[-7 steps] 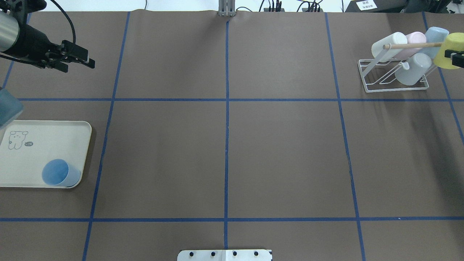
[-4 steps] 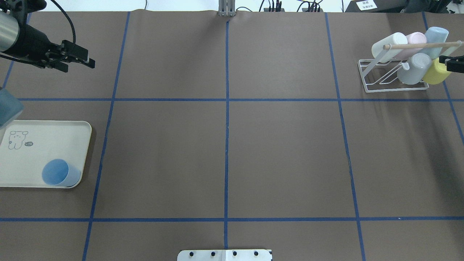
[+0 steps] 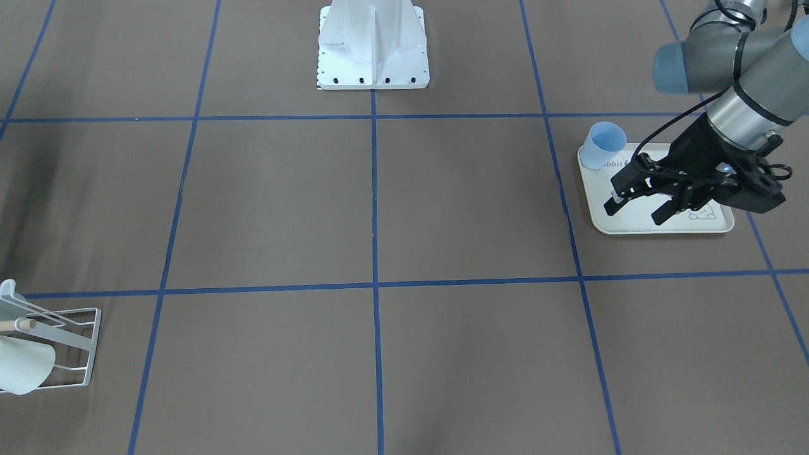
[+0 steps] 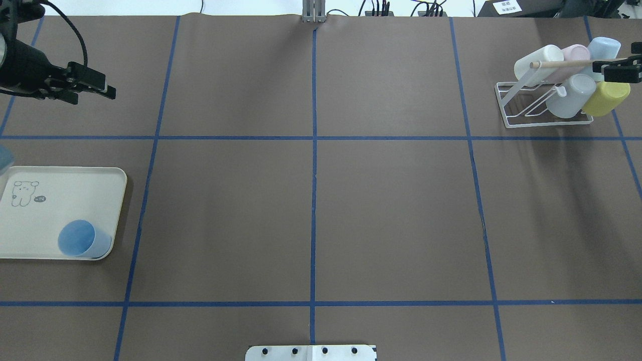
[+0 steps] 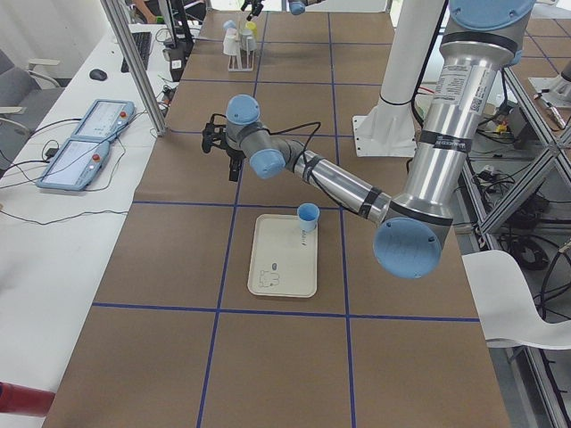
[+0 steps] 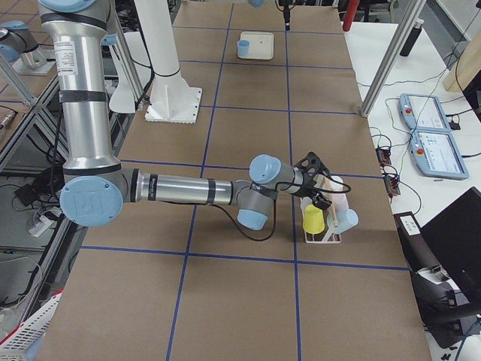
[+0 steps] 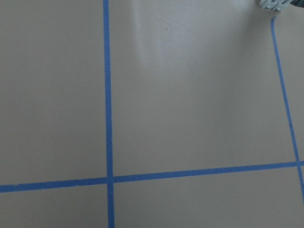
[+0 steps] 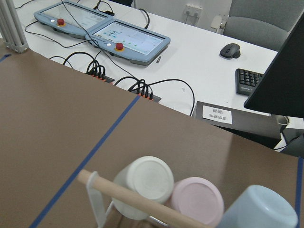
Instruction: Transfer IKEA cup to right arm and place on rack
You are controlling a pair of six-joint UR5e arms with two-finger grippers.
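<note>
1. Yellow cup (image 4: 607,98) sits tilted on the rack (image 4: 521,79), at its right end, just beside a grey cup (image 4: 572,96).
2. Right gripper (image 4: 600,68) hovers by the rack's dowel (image 4: 567,63), above the yellow cup and clear of it. Its jaws are apart and hold nothing.
3. Left gripper (image 3: 634,213) hangs above the worktop (image 4: 311,210), well apart from the rack. Its jaws are apart and empty.
4. White cup (image 4: 539,62), pink cup (image 4: 577,52) and pale cup (image 4: 604,47) fill the rack's back row.
5. Blue cup (image 4: 80,239) stands upright in a corner of the tray (image 4: 75,185).
</note>
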